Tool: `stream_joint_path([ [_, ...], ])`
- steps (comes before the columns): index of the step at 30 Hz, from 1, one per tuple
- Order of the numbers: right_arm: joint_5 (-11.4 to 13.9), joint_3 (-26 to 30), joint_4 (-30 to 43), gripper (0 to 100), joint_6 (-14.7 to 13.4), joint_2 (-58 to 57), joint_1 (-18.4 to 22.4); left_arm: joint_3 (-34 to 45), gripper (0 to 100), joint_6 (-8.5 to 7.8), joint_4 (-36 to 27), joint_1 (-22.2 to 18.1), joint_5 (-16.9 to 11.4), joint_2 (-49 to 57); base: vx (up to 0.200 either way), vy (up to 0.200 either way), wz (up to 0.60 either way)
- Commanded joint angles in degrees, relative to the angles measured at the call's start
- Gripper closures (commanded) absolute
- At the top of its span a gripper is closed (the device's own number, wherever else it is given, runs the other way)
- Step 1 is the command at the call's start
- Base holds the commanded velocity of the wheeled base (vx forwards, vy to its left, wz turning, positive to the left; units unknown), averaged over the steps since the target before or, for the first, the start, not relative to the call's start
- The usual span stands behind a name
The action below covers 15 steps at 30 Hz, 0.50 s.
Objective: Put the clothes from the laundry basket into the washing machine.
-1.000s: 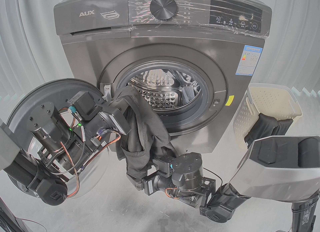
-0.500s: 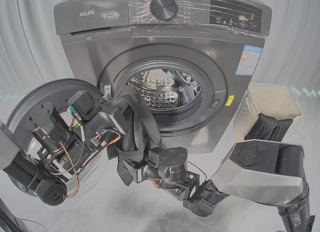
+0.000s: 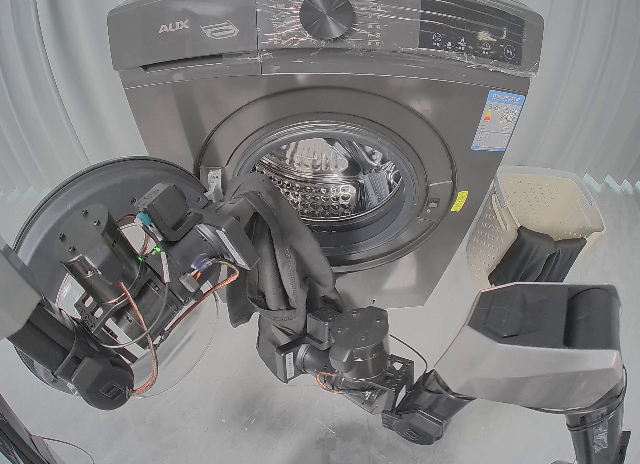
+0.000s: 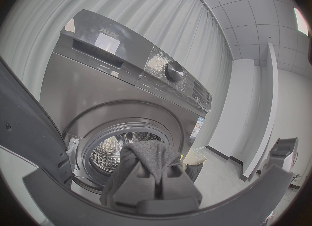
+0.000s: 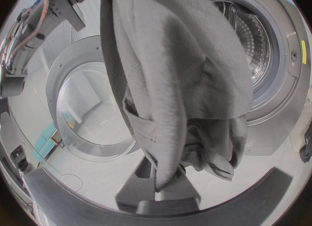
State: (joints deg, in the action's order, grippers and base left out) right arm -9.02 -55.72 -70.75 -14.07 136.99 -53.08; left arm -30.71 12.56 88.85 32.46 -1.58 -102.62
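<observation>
The left gripper (image 4: 157,176) was closed narrow on the top of a dark grey garment (image 3: 293,259), and the cloth was bunched over both of its fingers. Directly below it, the right gripper (image 5: 158,186) had its fingers close together with a fold of the same garment's lower end pinched between them. The garment hung in loose folds from the upper gripper down to the lower one.

Just ahead of the left gripper was the round opening of the washing machine (image 3: 200,112), with the shiny steel drum (image 3: 320,179) behind it. The garment was outside the drum, and its top was level with the near edge of the opening. The lower folds at the right gripper hung in front of the machine's panel beneath the opening, above the pale floor (image 3: 220,419).

Behind the left gripper, away from the opening, the machine's round glass door (image 3: 113,179) stood swung wide open. Well apart from both grippers, past the far side of the machine, a cream laundry basket (image 3: 553,199) sat tilted on the floor with more dark clothes (image 3: 533,252) draped over its front edge. A pale curtain (image 3: 53,52) hung behind everything
</observation>
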Motion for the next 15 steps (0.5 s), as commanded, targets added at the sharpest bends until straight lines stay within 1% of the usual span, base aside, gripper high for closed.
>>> stream_joint_path([
  [1,0.0,9.3,-0.1,100,1.1,-10.5,0.8,-0.1,100,0.01,0.0,-1.6,0.0,-0.1,0.000,0.000,0.00],
  [2,0.0,9.3,-0.1,100,1.1,-10.5,0.8,-0.1,100,0.01,0.0,-1.6,0.0,-0.1,0.000,0.000,0.00],
  [3,0.6,14.0,-0.3,100,2.7,-14.5,1.5,-0.1,100,0.01,0.0,-2.1,0.0,-0.1,0.000,0.000,0.00],
  [4,0.8,15.9,-0.3,100,3.5,-16.5,2.3,-0.1,100,0.01,0.0,-2.1,0.0,-0.1,0.000,0.000,0.00],
  [5,0.9,17.3,-0.3,100,3.9,-18.0,3.0,-0.1,100,0.01,0.0,-2.2,0.0,-0.2,0.000,0.000,0.00],
  [7,2.2,19.9,-0.3,100,4.0,-21.1,4.3,0.1,100,-0.08,0.0,-2.2,0.0,-0.2,0.000,0.000,0.00],
  [10,3.9,22.6,-0.1,100,4.5,-24.8,6.4,0.1,100,-0.08,0.0,-2.7,0.0,0.0,0.000,0.000,0.00],
  [11,4.1,22.9,-0.1,100,4.6,-25.4,6.8,0.1,100,-0.08,0.0,-2.8,0.0,0.1,0.000,0.000,0.00],
  [14,6.4,25.4,-0.2,100,5.5,-27.6,9.1,0.3,100,-0.08,0.0,-2.8,0.0,0.7,0.000,0.000,0.00],
  [15,6.4,25.4,-0.2,100,5.5,-27.6,9.1,0.3,100,-0.08,0.0,-2.8,0.0,0.7,0.000,0.000,0.00],
])
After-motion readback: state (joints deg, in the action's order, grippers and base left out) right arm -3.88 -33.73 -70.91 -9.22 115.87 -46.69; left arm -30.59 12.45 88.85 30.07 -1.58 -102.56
